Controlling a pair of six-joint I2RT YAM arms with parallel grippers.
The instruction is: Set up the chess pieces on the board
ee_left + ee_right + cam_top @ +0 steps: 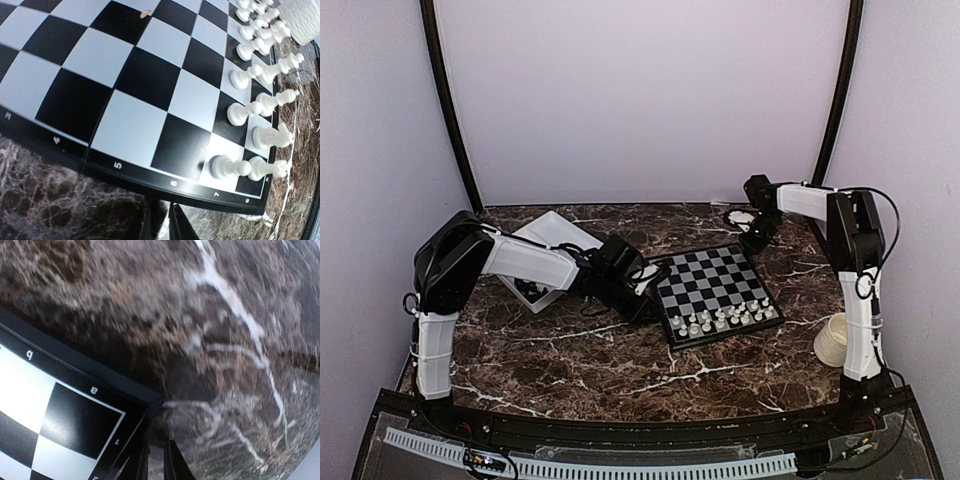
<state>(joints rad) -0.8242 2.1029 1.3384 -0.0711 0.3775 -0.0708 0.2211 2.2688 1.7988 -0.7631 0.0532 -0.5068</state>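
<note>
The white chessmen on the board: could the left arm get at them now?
Probably yes. The left gripper sits at the board edge, and only bare squares lie between it and the white chessmen.

Board: smooth, semi-gloss black and white checks, plastic-looking. White chessmen: glossy moulded plastic. Table: smooth brown marble-look top, white veining.

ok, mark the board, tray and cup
board (pixel 708 278), top view, bare middle squares
tray (pixel 552 232), top view, bare far part
cup (pixel 834 342), top view, side wall
</note>
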